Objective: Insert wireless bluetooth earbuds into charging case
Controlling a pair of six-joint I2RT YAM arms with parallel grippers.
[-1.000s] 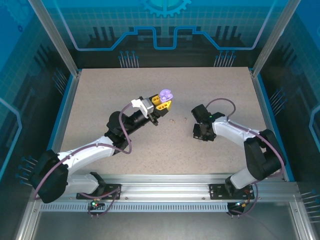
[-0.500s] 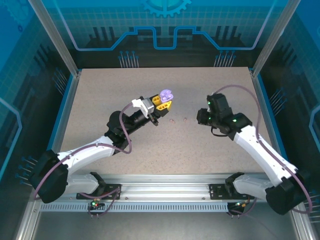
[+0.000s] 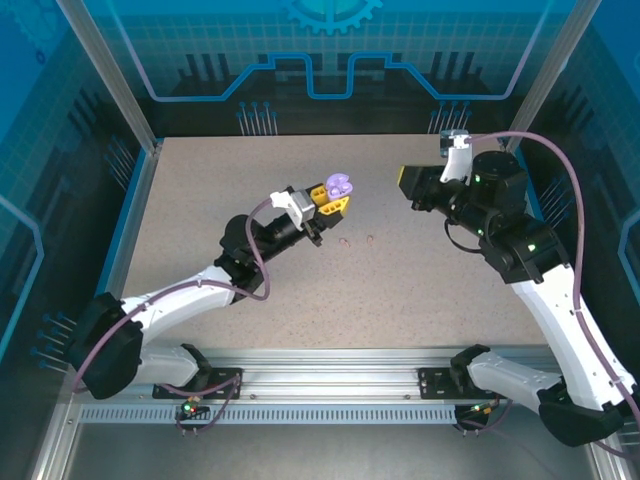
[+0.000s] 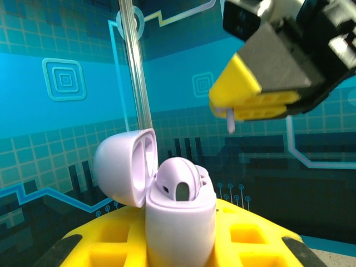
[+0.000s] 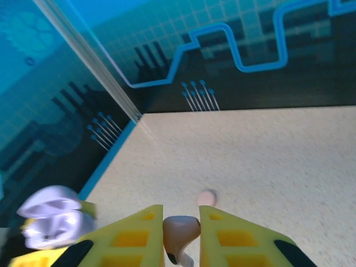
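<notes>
Around the middle of the worktop (image 3: pixel 200 190), two loose earbuds (image 3: pixel 344 241) lie near each other. Just behind them your left gripper (image 3: pixel 335 203) is closed around the purple charging case (image 3: pixel 339 185), which is raised off the surface with its lid (image 4: pixel 123 167) swung open. Farther toward the back right corner, your right gripper (image 3: pixel 408 186) pinches a pale purple earbud (image 5: pixel 181 229) between its yellow fingers (image 5: pixel 133 236), apart from the case.

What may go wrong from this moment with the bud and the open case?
The right tool pinches the pale purple earbud by its head, above the table; it may slip out. The purple case in the left tool has a purple bud seated, and the held one is purple too.
</notes>
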